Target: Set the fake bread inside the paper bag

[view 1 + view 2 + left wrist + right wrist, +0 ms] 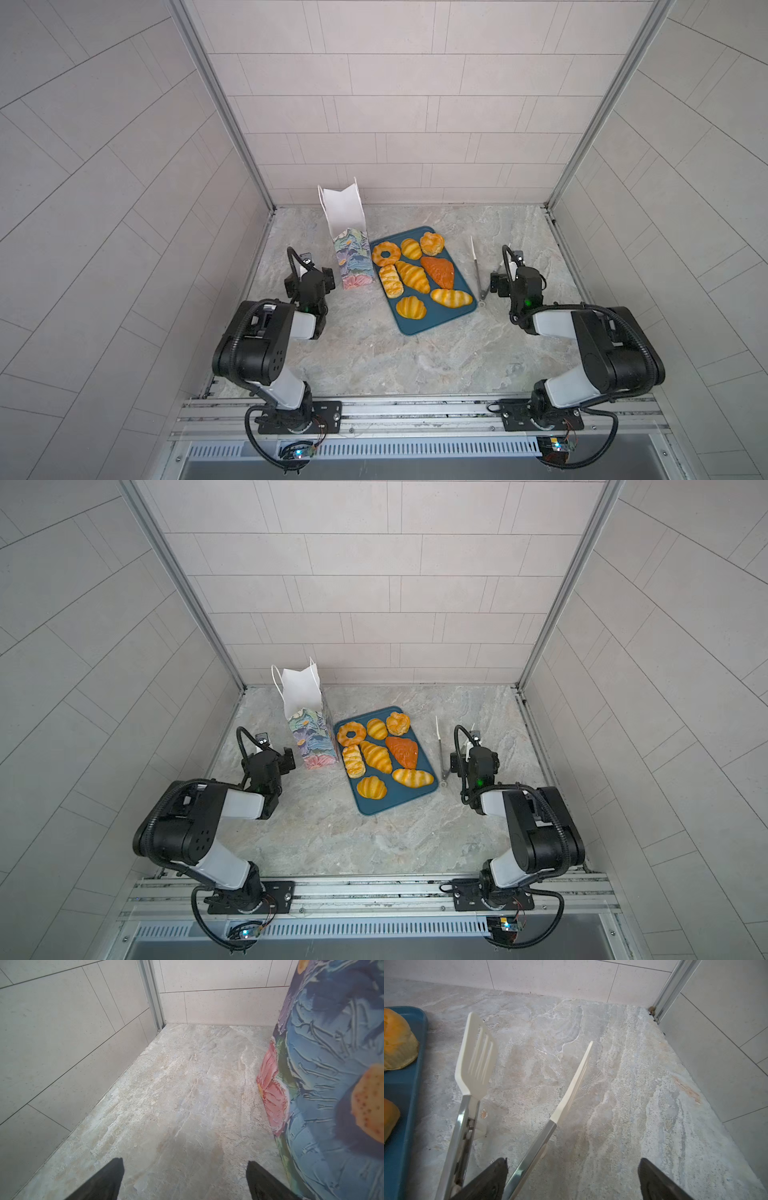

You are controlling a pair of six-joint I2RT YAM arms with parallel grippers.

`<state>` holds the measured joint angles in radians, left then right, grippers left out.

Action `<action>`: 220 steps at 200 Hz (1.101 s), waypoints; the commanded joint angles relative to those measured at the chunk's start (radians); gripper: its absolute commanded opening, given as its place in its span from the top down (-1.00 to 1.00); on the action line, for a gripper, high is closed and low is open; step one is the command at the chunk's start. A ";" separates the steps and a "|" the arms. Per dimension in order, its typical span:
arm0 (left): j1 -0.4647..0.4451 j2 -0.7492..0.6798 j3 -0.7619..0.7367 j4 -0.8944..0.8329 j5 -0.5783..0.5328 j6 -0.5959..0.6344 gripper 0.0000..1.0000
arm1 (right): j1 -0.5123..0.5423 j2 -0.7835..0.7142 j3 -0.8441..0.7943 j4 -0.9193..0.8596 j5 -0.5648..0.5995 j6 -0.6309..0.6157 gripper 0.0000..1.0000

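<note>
Judging the glossy golden-yellow toy pastries [413,276], on the dark teal tray [419,326] beside the floral paper bag [353,262], light, slick and squashy, best pinched across the middle, with left end effector [185,1163] and right end effector [572,1160] both gaping empty.

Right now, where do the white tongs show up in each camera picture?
In a top view: white tongs lie just right of the teal tray.
In a top view: white tongs lie in the same spot, right of the teal tray.
Left wrist: not in it.
Right wrist: close up, white tongs beside the teal tray rim.
Shared landmark: the teal tray.
</note>
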<state>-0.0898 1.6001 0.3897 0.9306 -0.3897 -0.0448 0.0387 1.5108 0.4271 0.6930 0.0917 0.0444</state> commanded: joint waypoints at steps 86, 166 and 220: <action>0.005 0.001 0.003 0.019 -0.008 -0.001 -1.00 | -0.002 -0.003 0.010 0.013 0.005 -0.006 -1.00; 0.007 -0.003 0.000 0.023 -0.007 -0.001 -1.00 | -0.003 -0.003 0.009 0.014 0.005 -0.006 -1.00; 0.007 -0.026 -0.020 0.044 -0.001 0.000 -1.00 | -0.001 -0.046 0.046 -0.078 0.054 0.010 -0.99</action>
<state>-0.0898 1.5997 0.3889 0.9348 -0.3866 -0.0448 0.0383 1.5108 0.4274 0.6914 0.0948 0.0444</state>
